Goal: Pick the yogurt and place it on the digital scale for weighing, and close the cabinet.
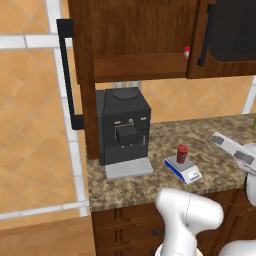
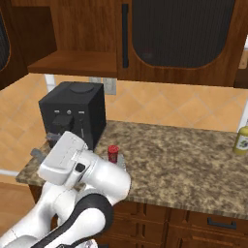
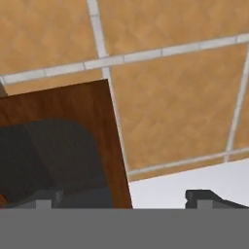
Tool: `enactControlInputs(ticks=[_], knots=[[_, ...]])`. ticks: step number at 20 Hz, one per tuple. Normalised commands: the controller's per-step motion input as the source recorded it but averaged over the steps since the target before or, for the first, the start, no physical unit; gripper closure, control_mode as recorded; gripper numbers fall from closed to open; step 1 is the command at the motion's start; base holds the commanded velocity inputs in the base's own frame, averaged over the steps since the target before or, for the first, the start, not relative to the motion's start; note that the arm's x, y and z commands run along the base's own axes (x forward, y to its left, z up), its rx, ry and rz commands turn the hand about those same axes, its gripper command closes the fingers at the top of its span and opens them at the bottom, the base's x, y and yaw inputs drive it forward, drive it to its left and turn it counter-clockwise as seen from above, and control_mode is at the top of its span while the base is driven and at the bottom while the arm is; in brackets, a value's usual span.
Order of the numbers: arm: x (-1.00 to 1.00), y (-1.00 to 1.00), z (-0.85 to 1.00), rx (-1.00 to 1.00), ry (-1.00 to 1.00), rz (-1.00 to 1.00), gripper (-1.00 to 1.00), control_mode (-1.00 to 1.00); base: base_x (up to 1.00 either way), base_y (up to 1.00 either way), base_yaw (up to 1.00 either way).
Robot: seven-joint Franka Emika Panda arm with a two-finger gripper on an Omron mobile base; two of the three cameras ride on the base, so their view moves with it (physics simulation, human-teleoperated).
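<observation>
Arm [image 2: 82, 174] hides most of digital scale [image 2: 121, 162] under yogurt [image 2: 113, 153].

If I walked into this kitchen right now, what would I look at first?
Probably the big brown cabinet up on the wall, because its left door hangs wide open. Under it, a black coffee machine sits on the speckled counter. Right beside it a tiny red yogurt stands upright on the little blue and white digital scale.
</observation>
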Motion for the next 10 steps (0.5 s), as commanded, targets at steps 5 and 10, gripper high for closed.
enactControlInputs(ticks=[5,10], knots=[[0.0,0.74,-0.56,0.21,-0.41,-0.6,-1.0,-1.0,0.0,0.0,0.0],[-0.15,1.0,-0.69,0.03,-0.26,-0.38,-1.0,-1.0,0.0,0.0,0.0]])
